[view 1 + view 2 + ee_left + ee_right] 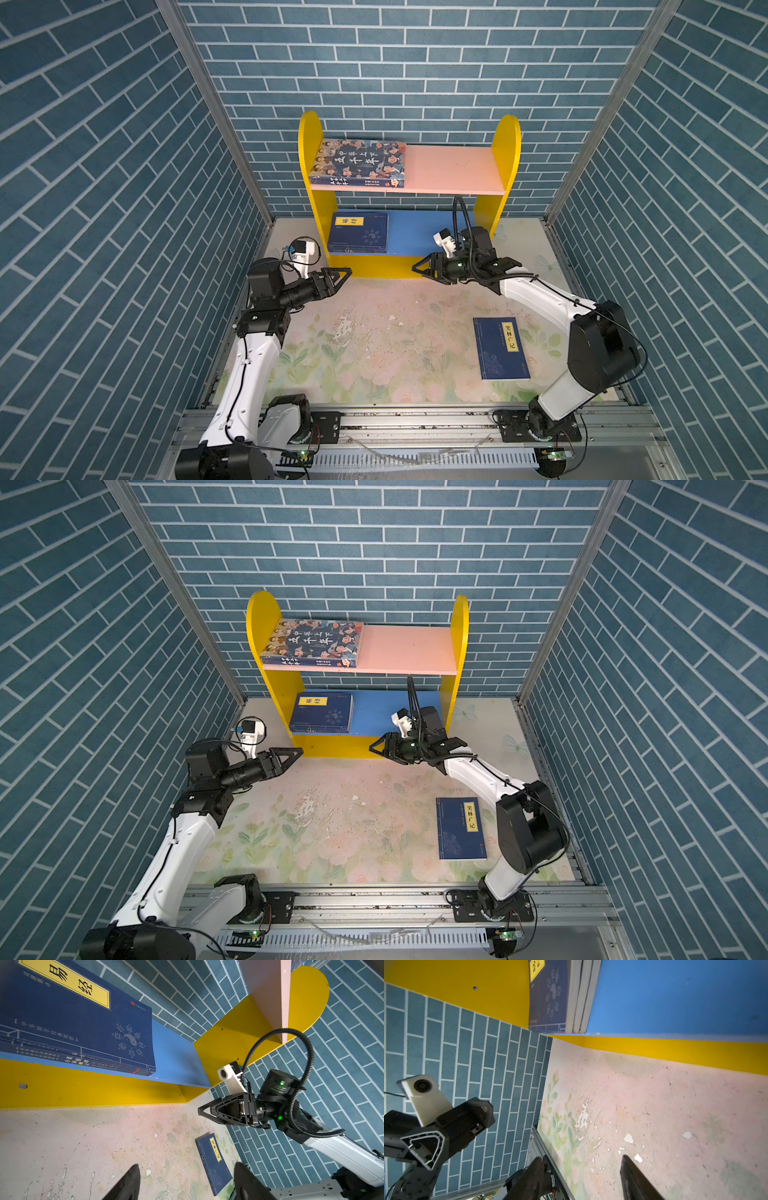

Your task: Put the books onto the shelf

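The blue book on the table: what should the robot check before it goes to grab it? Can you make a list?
1. Blue book lies flat on the table, nothing on top: ok.
2. Right end effector open and empty: ok.
3. Left end effector open, empty, away from the book: ok.
4. Free space on the blue lower board beside the stack: ok.
5. All books shelved: not ok, this one is not.
6. Edge raised enough to grip: cannot tell.

Upper board [453, 170] right half bare, lower board [419, 235] right side open, navy books [359, 232] occupy left
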You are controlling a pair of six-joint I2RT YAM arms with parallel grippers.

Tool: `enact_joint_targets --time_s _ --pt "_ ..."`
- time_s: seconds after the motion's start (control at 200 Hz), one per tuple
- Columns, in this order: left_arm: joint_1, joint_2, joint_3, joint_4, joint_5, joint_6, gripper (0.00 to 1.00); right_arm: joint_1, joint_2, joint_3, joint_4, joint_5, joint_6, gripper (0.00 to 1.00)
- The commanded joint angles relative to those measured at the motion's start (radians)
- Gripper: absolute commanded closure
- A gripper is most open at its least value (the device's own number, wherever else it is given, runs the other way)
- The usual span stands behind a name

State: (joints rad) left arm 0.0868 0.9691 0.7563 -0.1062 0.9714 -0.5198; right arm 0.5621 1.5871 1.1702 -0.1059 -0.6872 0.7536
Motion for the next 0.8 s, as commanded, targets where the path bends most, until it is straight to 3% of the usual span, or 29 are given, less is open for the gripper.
enact_joint_targets --time_s 0.0,0.16,0.47,0.655,0.795 --pt "0.005 0.009 -0.006 -0.022 0.003 0.051 0.27 0.040 -0.100 -0.032 -0.100 0.011 -0.090 0.40" --pt "0.005 0.014 -0.002 -0.025 0.007 0.057 0.27 0.087 -0.267 -0.153 -0.271 0.157 -0.148 0.40" --pt "0.003 0.015 -0.008 -0.024 0.009 0.057 0.27 0.076 -0.527 -0.366 -0.370 0.422 -0.050 0.38" --pt "-0.026 0.025 0.018 -0.066 0.034 0.103 0.26 -0.043 -0.568 -0.430 -0.482 0.651 -0.018 0.36" --pt "-0.085 0.057 0.065 -0.165 0.014 0.209 0.27 -0.193 -0.590 -0.493 -0.462 0.680 -0.016 0.36"
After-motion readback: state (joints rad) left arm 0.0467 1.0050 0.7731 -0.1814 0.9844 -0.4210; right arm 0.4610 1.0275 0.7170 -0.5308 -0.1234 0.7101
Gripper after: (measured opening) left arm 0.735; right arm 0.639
